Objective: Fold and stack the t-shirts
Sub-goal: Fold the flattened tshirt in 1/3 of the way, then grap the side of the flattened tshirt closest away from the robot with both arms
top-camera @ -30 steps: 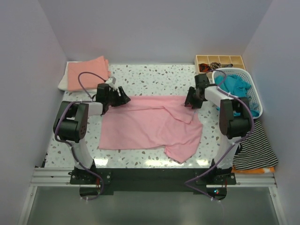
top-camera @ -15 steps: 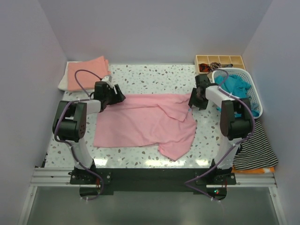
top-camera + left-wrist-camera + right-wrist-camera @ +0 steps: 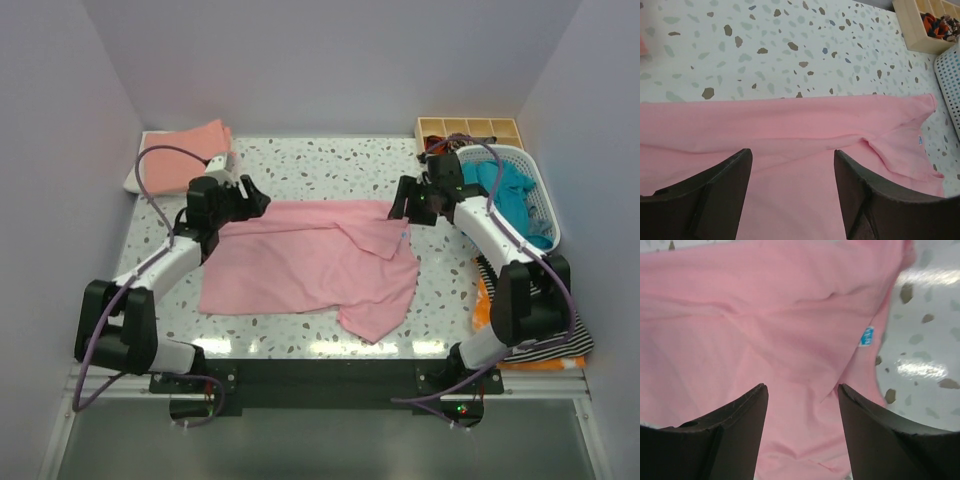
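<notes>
While both hang empty, left tool: jaws wide apart, gripping nothing, over the pink tee's far edge.
Right tool: jaws parted too, empty, over that tee's far right corner.
Pink tee: under both tools, spread flat, soft matte cotton, one flap doubled over, small label showing; not yet folded.
Tabletop: glossy, speckled like stone.
Done: salmon tee folded atop a white tee, beyond the left tool.
Left to do: teal tee crumpled in a white lattice basket, beside the right tool.
</notes>
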{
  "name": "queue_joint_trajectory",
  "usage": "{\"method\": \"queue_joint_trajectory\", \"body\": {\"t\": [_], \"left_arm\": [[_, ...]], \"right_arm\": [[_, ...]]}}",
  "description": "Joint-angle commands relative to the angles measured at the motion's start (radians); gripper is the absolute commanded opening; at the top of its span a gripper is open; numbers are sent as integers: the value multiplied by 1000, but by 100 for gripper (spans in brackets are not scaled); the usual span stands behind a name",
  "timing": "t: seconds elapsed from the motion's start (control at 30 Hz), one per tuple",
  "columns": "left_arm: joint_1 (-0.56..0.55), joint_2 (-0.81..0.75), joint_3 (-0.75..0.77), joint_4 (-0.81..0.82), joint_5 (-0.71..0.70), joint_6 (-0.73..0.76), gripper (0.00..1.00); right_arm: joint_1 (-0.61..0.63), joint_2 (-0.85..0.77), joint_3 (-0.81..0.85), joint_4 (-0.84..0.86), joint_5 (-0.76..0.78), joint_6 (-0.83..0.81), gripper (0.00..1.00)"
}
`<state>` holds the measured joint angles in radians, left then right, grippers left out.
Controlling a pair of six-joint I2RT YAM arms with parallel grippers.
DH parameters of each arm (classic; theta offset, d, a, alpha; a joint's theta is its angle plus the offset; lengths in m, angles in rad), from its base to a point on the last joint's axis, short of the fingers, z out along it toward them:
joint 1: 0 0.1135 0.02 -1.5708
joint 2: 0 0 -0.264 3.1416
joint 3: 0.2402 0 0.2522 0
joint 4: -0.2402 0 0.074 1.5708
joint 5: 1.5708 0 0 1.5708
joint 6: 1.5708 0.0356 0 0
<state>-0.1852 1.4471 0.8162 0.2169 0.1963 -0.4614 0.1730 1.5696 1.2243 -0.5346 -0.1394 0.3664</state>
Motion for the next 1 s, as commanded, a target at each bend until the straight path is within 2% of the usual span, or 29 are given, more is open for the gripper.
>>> {"method": "queue_joint_trajectory", "body": {"t": [0.0,0.13,0.3,0.47,0.7,0.97], "left_arm": [[-5,-86,-107,-21,-40,-16,72],[-3,-31,-109,22,-23,-20,72],[-3,108,-49,97,-52,-16,72],[-3,278,83,91,-52,-8,71],[-3,439,217,78,-32,-28,71],[-3,605,377,33,-28,-25,70]], "right_arm": [[55,-25,-91,36,-157,-14,62],[83,39,-102,114,-138,20,61],[86,154,-2,166,-74,25,61],[85,286,145,130,-49,23,61],[80,509,345,-31,133,77,61],[59,702,595,-53,169,51,62]]}}
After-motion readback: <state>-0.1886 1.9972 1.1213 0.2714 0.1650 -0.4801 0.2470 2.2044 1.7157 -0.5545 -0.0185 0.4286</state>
